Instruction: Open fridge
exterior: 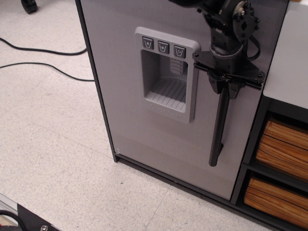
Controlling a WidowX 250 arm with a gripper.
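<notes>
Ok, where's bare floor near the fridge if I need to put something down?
Bare floor lies left of and in front of the fridge, below the two black cables. It is crowded on the right, where the gripper is closed on the handle beside the shelf unit.

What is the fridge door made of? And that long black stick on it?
The fridge door looks like brushed metal, grey with fine lines, though it may be printed plastic. The handle looks like smooth black plastic with a dull shine. The gripper is closed around its top.
</notes>
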